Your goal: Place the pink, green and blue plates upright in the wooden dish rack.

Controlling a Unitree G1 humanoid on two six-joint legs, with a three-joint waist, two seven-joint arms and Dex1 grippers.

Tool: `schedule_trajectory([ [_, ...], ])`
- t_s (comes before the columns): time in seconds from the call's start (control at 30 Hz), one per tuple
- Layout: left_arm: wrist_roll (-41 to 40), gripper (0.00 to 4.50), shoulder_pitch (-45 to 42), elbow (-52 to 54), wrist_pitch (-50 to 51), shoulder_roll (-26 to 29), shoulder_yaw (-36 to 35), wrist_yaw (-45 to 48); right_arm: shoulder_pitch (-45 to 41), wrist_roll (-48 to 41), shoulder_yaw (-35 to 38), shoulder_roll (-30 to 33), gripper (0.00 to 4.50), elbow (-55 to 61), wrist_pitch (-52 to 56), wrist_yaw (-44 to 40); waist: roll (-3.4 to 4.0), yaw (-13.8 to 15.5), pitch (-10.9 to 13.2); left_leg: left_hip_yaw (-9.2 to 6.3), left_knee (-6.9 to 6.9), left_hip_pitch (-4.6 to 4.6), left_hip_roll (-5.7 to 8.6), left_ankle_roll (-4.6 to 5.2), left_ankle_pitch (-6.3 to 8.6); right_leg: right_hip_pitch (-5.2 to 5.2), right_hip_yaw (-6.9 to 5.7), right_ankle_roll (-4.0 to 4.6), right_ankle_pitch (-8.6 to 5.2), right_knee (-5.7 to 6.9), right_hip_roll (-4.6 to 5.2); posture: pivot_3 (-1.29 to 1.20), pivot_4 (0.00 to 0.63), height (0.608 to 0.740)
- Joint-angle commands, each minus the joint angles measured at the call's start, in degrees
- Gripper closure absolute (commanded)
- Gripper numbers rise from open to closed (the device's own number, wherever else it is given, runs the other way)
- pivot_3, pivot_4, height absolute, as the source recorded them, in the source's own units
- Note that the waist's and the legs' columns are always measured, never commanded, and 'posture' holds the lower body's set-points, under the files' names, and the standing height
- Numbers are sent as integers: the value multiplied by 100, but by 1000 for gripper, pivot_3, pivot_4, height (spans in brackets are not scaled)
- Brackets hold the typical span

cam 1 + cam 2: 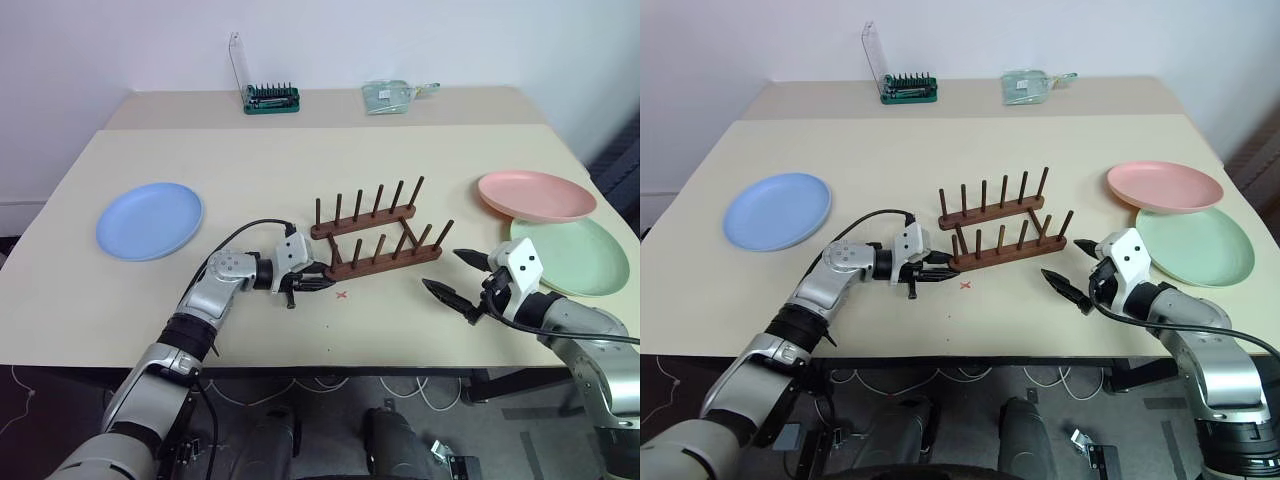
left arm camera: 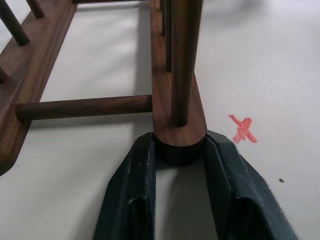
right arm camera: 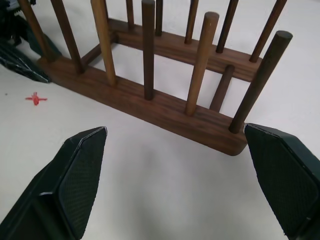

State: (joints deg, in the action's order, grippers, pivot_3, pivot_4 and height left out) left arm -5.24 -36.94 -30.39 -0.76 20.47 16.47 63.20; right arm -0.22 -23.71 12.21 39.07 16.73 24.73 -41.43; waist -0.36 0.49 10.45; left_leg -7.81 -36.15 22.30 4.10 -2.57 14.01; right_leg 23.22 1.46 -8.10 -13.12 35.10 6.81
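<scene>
The wooden dish rack [image 1: 375,235] stands in the middle of the table, with nothing between its pegs. My left gripper [image 1: 322,278] is shut on the left end of its near rail [image 2: 178,131], one finger on each side. My right gripper [image 1: 443,269] hovers open just off the rack's right end, holding nothing. The blue plate [image 1: 150,220] lies flat at the far left. On the right, the pink plate [image 1: 537,195] rests partly on the green plate [image 1: 580,258].
A green-based holder of metal bits [image 1: 271,97] and a clear plastic packet [image 1: 392,96] sit at the table's back edge. A small red cross [image 1: 342,295] is marked on the tabletop just in front of the rack. The table's front edge [image 1: 330,360] runs well in front of both grippers.
</scene>
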Motion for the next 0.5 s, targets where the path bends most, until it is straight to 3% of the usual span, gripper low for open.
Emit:
schedule_trajectory([
  [0.03,189,1279,71,-93,207,216,1,22,-1,27,52,-29,0,219,-62,80,0,-28,0,0,1,0,0,0,0,1,0,0,0,1,0,0,150,740],
  [0.1,184,281,154,37,419,354,-89,-56,-1,63,28,-20,0,214,-48,115,0,-60,0,-1,2,-2,-1,0,0,2,0,0,0,4,-1,0,150,740],
  [0.13,152,5,263,212,560,481,-163,-84,-1,90,8,4,257,191,-26,118,0,-95,0,-1,2,-3,-2,0,0,2,0,0,0,5,-1,0,150,740],
  [0.23,-216,0,729,1044,1250,860,-453,38,4,303,-160,131,1242,31,-11,61,2,-204,-1,-2,6,-7,-5,0,0,3,1,0,0,9,-3,0,150,740],
  [0.43,-690,2969,1595,2801,1948,1238,-315,407,-195,384,-375,66,4436,-154,60,8,11,-236,-4,-2,12,-13,-9,0,0,2,2,3,-1,13,-4,0,150,740],
  [0.5,-574,3978,1653,3102,2094,1091,-135,179,-314,546,-596,50,4500,-271,87,29,10,-169,-4,-2,6,-10,-7,1,0,0,1,3,-1,9,-3,0,150,740],
])
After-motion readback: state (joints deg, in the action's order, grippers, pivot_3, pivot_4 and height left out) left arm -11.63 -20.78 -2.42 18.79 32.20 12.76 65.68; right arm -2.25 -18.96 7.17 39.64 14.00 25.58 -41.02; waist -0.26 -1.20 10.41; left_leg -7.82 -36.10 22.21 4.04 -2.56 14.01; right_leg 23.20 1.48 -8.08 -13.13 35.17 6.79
